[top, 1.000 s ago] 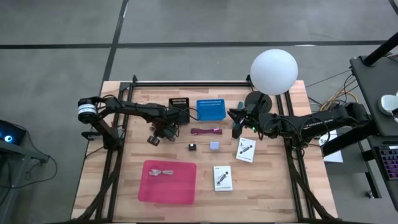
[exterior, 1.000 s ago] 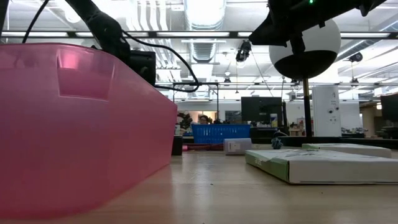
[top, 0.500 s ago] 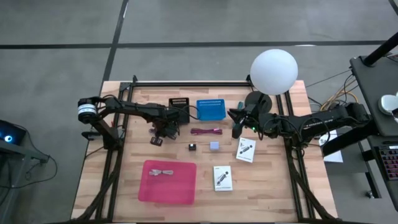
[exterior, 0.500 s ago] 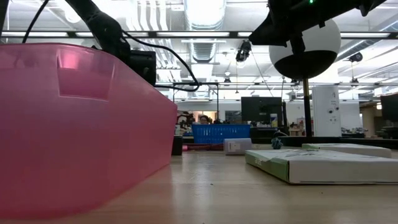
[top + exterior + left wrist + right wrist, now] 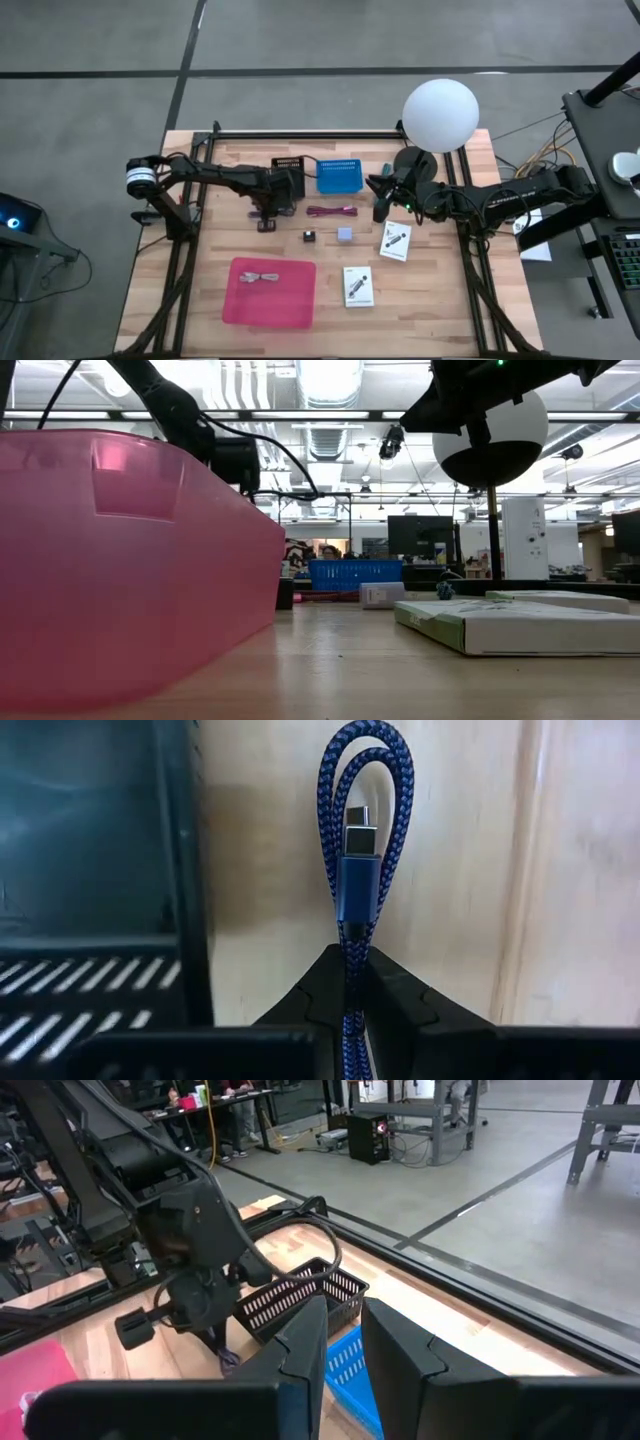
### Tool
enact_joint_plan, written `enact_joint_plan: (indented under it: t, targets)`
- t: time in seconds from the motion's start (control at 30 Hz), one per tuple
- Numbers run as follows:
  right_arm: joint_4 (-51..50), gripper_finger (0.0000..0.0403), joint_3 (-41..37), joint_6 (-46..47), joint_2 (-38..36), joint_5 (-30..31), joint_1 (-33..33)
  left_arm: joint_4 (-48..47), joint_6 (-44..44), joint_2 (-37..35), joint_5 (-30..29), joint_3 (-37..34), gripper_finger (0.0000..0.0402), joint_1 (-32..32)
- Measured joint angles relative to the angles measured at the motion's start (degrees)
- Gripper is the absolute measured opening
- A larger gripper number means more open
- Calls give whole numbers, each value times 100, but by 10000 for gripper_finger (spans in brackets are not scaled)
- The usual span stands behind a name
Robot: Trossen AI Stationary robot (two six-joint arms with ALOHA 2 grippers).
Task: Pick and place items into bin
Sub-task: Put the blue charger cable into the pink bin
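Blue braided cable (image 5: 345, 850), woven sheath, folded in a loop, metal plug tip; pinched between left gripper (image 5: 345, 982) fingers above pale wooden worktop (image 5: 440, 290), beside black slotted plastic basket (image 5: 288, 168). Weave seen only in left wrist view. Translucent pink plastic bin (image 5: 269, 291) near front. Right gripper (image 5: 340, 1345) narrowly parted, empty, above blue basket (image 5: 339, 176).

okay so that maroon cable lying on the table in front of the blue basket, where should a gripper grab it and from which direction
Grip the maroon cable near the middle of its length, coming straight down from above. It lies flat on the table as a thin, elongated bundle, so the fingers probably do best spanning its narrow width. There is open wood on its near side; the blue basket stands close behind, so a sideways approach looks cramped.
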Motion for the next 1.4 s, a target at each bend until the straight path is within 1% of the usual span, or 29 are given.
enact_joint_plan:
  t: [0.2,0.33,0.5,0.67,1.03,1.4]
  targets:
    - [-1,57,0,0,0,1,0,122,-399,-141,270,-7,11,-10]
    - [1,57,0,0,0,0,0,165,-656,-315,288,-9,11,-58]
    - [0,57,0,0,0,2,0,156,-711,-544,298,9,11,-212]
    - [-1,57,0,0,0,1,0,284,-1257,-807,306,9,11,-362]
    - [-3,57,0,2,2,2,0,862,-2028,-1459,284,6,11,-711]
    - [-56,57,-11,20,2,2,0,1494,-2769,-1835,270,31,11,-1008]
